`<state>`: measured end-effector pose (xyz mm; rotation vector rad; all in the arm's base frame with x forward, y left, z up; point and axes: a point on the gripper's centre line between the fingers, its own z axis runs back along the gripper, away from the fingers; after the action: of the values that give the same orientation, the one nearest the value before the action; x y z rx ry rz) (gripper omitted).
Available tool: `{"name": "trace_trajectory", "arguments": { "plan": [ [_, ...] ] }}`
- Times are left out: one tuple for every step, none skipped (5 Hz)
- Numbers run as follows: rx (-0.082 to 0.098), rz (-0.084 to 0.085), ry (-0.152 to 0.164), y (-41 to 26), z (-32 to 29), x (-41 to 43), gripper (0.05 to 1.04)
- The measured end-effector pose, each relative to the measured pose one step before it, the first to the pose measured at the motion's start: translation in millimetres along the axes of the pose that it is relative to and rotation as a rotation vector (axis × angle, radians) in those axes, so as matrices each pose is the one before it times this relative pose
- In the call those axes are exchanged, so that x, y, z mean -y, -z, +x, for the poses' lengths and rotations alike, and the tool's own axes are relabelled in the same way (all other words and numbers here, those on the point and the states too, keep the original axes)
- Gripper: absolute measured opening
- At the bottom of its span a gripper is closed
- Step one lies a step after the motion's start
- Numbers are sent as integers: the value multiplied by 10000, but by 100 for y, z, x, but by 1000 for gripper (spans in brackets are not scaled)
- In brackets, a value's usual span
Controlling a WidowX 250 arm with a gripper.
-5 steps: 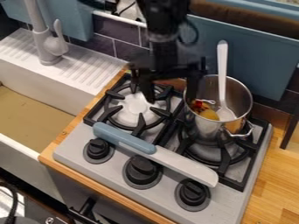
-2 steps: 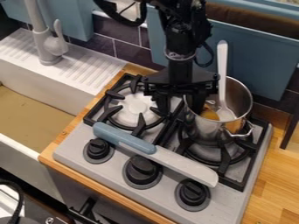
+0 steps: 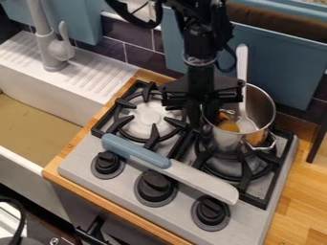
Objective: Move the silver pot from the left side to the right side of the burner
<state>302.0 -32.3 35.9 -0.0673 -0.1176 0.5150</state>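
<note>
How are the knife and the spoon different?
The knife lies flat across the front of the stove, but the spoon stands up in the pot. The knife has a blue handle; the spoon's handle is white. The knife's end is a long blade, while the spoon's dips inside the pot. Both are long.

A shiny silver metal pot [image 3: 224,141] is set on the right side of a grey toy stove [image 3: 182,206], with a long white spoon [image 3: 242,69] and a yellow-orange item [image 3: 228,126] held inside. The black robotic tool [image 3: 203,118] is positioned at its left rim. The stove's front is crossed by a blue-handled, pale-bladed toy knife [image 3: 201,182].
</note>
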Motion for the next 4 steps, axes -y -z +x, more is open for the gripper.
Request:
{"name": "trace_trajectory", "arguments": {
  "plan": [
    [101,-211,169,135,-6,217,62],
    [32,-123,-45,-23,-295,-38,55],
    [5,10,-428,-509,-149,-1000,55],
    [687,-109,-887,-1627,425,-1357,55]
  ]
}}
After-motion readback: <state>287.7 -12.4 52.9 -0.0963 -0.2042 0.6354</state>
